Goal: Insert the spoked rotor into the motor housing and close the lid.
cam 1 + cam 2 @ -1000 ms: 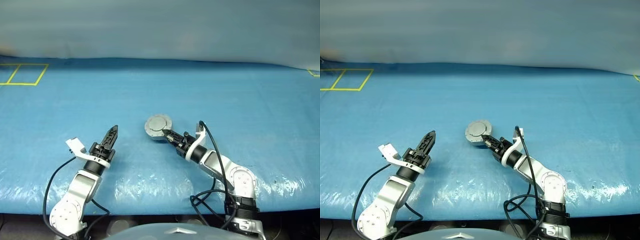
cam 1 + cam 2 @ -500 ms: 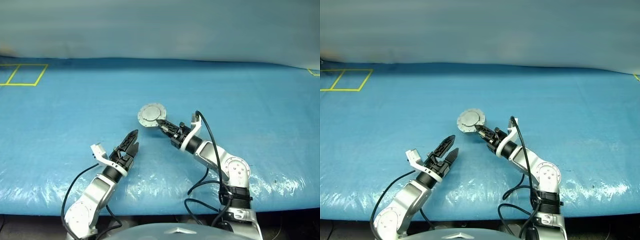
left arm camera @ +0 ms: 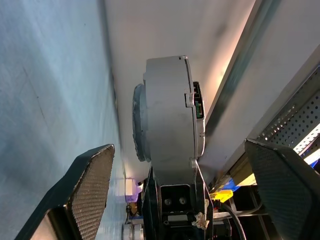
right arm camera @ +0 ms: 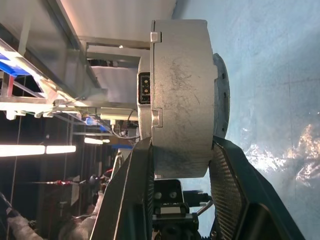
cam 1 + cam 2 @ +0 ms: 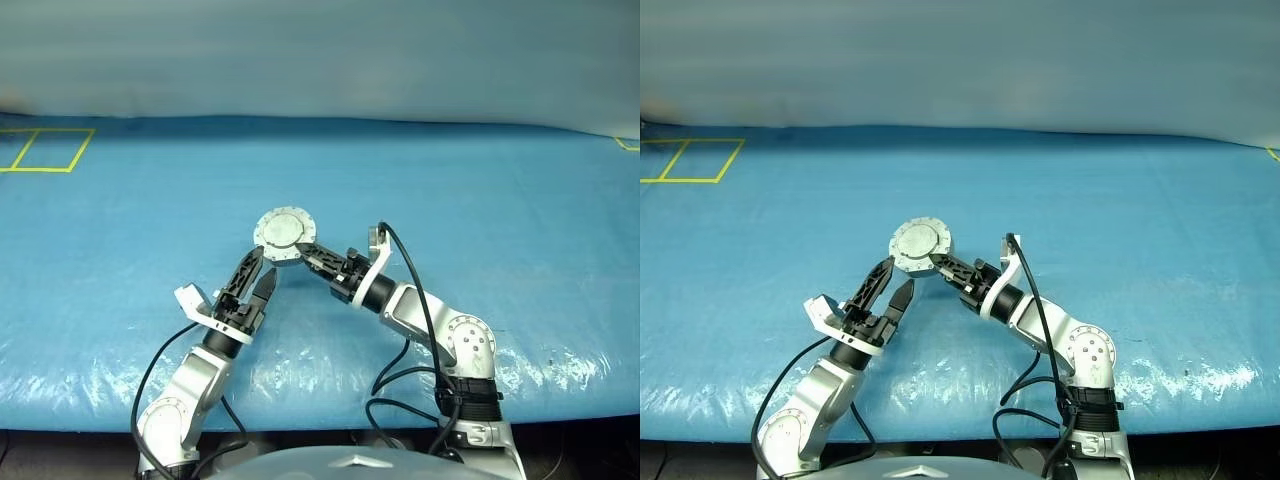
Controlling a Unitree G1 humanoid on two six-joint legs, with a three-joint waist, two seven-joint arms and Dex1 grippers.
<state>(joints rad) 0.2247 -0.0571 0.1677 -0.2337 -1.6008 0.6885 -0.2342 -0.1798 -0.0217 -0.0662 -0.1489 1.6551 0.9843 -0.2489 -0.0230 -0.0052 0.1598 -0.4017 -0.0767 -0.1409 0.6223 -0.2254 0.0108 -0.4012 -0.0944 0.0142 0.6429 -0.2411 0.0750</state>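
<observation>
Motor housing (image 5: 283,235) is up off the blue sheet (image 5: 120,230), held edge-on in my right pincer, closed lid (image 5: 919,242) turned toward my head cam. So the bulk of the job looks done, as far as I can judge: no rotor lying loose on the sheet, no copper windings showing, lid flat against the body all round. Rotor is prob. inside, but I can't see in, so that's a guess.

Going L to R:

- Far left of the sheet: yellow tape square (image 5: 45,148), well apart from everything, not part of this.
- My left pincer (image 5: 256,277): fingers spread wide apart, nothing in them. Tips sit just below and left of the housing, near but not touching. In the left wrist view the two ribbed pads (image 3: 89,186) stand either side of the grey puck w/ clear gaps both sides, so it's lined up to take hold, not gripping yet.
- Housing, centre: round grey puck, plain silver face w/ dots round the rim. From the side the seam between lid and body reads tight, small tabs at the edge; a dark connector slot shows on the rim in the right wrist view.
- My right pincer (image 5: 303,254): clamped on the housing across its thickness, one finger (image 4: 227,175) on each flat face, arm reaching in from the right.

What's left, by my reckoning: maybe a squeeze or check from the left side to confirm the lid is seated, then set it down. Can't tell if the lid is latched or just resting shut.
</observation>
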